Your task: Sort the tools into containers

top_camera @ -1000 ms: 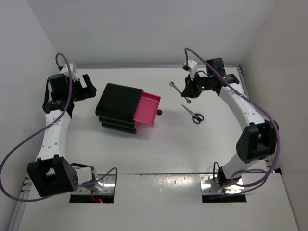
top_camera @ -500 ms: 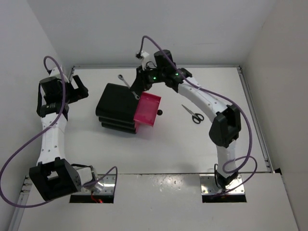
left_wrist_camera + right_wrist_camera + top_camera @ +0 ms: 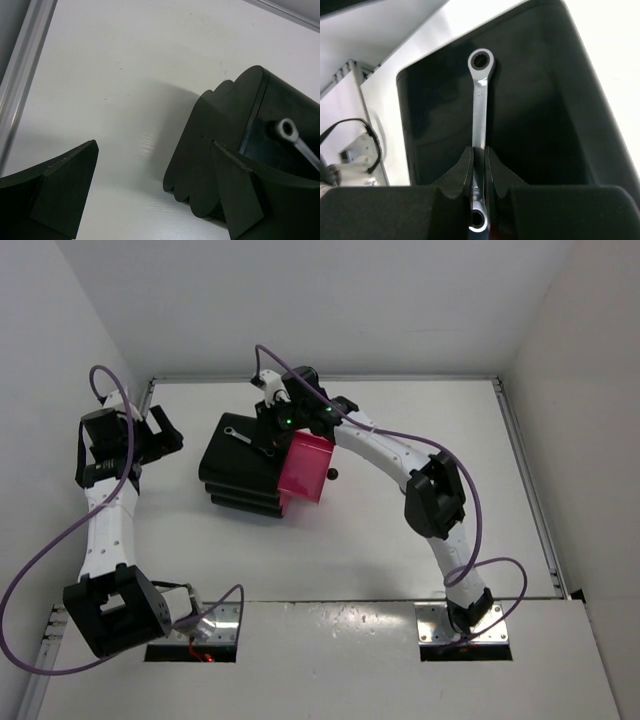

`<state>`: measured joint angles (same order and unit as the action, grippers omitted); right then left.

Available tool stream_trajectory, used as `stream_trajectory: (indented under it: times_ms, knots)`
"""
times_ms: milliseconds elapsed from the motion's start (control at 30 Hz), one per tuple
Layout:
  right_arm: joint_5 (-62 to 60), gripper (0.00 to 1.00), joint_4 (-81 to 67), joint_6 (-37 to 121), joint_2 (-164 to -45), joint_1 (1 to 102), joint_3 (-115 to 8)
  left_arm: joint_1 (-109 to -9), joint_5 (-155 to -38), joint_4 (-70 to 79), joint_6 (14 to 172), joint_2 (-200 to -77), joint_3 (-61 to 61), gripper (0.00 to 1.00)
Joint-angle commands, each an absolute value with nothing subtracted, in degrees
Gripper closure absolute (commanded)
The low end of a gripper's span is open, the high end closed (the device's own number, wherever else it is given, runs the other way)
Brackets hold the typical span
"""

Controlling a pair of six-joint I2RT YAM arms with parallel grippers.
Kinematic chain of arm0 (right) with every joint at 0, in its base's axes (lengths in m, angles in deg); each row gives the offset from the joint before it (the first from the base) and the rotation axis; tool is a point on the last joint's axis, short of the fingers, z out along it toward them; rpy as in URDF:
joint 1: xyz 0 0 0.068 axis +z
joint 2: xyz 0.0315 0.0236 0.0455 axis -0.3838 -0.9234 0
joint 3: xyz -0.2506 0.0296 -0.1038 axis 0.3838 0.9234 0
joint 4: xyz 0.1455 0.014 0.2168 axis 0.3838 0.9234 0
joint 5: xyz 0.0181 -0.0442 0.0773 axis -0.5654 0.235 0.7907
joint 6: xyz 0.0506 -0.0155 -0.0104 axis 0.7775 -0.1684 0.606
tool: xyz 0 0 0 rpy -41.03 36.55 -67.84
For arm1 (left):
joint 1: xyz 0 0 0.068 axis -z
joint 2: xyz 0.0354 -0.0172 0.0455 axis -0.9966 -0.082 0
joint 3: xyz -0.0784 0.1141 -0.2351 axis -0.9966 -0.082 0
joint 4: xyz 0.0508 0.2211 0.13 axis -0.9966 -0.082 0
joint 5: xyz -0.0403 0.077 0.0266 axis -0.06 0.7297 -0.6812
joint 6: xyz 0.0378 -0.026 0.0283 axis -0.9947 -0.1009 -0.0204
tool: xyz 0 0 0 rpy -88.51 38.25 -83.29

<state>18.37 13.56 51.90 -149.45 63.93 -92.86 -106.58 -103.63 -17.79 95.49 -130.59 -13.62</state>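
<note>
A white table [image 3: 400, 540] sits boxed in by plain white walls [image 3: 300, 300], with a metal rail [image 3: 20, 90] along its edge, off to the outer side of the left claw [image 3: 154, 145].

The wrench [image 3: 480, 100] is slim and bright silver, with a ring at each end. The right claw [image 3: 479, 152] pinches it tight near one ring. The rest of the shaft points straight out ahead of the fingers, over the flat top of the black drawer unit [image 3: 240, 465]. I cannot tell whether it touches that top. Just beside this claw, toward its own arm, the top pink drawer [image 3: 305, 465] stands pulled out, its round black knob [image 3: 331, 475] at the front.

The left claw is spread wide with nothing in it. Bare table and part of the black unit show between its fingers, and the drawer unit's back corner sits ahead of it.

The overhead view alone shows the open pink drawer and both arms. The right wrist view alone shows how the fingers clamp the shaft. The left wrist view shows the wrench's far ring from behind the black unit.
</note>
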Motion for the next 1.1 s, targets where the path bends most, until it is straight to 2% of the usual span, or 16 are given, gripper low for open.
stream_trajectory:
  times_ms: [0, 333, 367, 467, 500, 567, 600, 633, 700, 867, 967, 1067]
  knots:
    - [15.16, 1.00, 12.48, 50.24, -150.59, 65.10, -96.23, -107.71, -105.10, -16.78, 96.59, -130.52, -14.28, 0.00]
    - [12.80, 0.99, 13.01, 50.24, -152.44, 65.11, -95.70, -108.77, -106.68, -16.78, 96.06, -131.58, -15.43, 0.00]
    - [12.79, 0.90, 13.53, 50.24, -152.44, 65.11, -95.70, -108.77, -106.68, -16.78, 96.06, -131.58, -15.43, 0.00]
    - [12.09, 0.79, 13.53, 49.63, -151.30, 65.11, -95.00, -108.77, -106.68, -16.78, 96.06, -131.58, -15.43, 0.00]
    - [12.09, 0.68, 13.53, 49.63, -150.60, 65.11, -94.39, -108.77, -107.21, -16.78, 96.06, -131.58, -15.43, 0.00]
    - [12.09, 0.58, 13.53, 49.11, -149.72, 65.11, -93.86, -108.77, -107.21, -16.78, 96.06, -131.58, -15.43, 0.00]
    - [12.09, 0.48, 13.53, 49.10, -148.58, 65.11, -93.85, -108.77, -107.21, -16.78, 96.06, -131.58, -15.95, 0.00]
    - [12.09, 0.44, 12.84, 49.10, -147.79, 65.72, -92.98, -108.77, -107.21, -16.78, 96.06, -131.58, -15.95, 0.00]
    - [12.09, 0.39, 11.08, 47.88, -144.38, 66.24, -90.79, -108.77, -107.73, -16.78, 96.06, -131.58, -15.95, 0.00]
    - [5.87, 0.35, 7.73, 43.31, -138.03, 66.25, -91.99, -109.29, -107.74, -15.73, 96.06, -128.68, -17.62, 0.00]
    - [4.36, 0.35, 11.06, 40.41, -134.01, 62.04, -94.29, -109.29, -108.79, -15.73, 96.06, -128.15, -17.62, 0.00]
    - [4.96, 0.35, 14.92, 37.51, -129.78, 55.13, -90.09, -109.29, -108.79, -15.73, 96.06, -127.01, -17.62, 0.00]
